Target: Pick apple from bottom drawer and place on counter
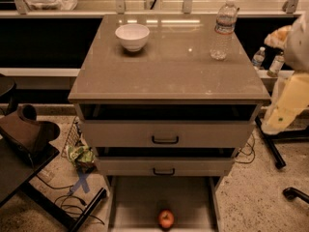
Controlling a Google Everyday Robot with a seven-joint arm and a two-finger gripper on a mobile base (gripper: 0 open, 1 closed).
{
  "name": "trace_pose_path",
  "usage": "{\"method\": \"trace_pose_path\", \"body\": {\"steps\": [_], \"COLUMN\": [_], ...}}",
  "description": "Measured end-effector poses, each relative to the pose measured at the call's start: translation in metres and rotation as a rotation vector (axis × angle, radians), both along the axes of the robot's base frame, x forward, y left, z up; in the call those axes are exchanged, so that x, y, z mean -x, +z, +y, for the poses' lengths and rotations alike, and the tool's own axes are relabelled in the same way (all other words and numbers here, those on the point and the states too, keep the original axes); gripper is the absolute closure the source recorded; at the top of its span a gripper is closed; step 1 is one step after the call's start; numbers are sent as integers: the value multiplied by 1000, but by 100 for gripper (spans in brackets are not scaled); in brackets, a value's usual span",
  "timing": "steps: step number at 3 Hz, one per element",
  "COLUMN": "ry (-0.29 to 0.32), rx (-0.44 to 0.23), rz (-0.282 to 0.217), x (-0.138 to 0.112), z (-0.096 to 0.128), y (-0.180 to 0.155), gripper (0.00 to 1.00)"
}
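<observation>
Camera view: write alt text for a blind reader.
An apple lies in the open bottom drawer of a cabinet; its counter holds a white bowl and a water bottle. The gripper hangs beside the cabinet, at the right edge.

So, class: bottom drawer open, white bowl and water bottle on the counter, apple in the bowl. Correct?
No. The camera view shows the apple on the floor of the open bottom drawer, not in the white bowl; bowl and water bottle do stand on the counter. The gripper is in view, far right.
</observation>
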State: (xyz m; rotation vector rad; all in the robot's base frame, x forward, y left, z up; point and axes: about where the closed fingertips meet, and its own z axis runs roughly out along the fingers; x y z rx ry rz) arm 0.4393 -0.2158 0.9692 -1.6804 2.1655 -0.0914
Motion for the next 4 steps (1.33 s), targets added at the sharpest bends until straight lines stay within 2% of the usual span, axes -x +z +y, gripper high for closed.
{"method": "trace_pose_path", "body": {"steps": [1,2,3,4], "ry": [17,2,68,70], "rx": [-190,-345,-469,-477], "rz": [-13,-85,-165,-163], "x": [19,21,24,23], "z": [-17,-29,-40,-35], "y": [-87,-133,-184,-191], "gripper": [0,0,0,0]}}
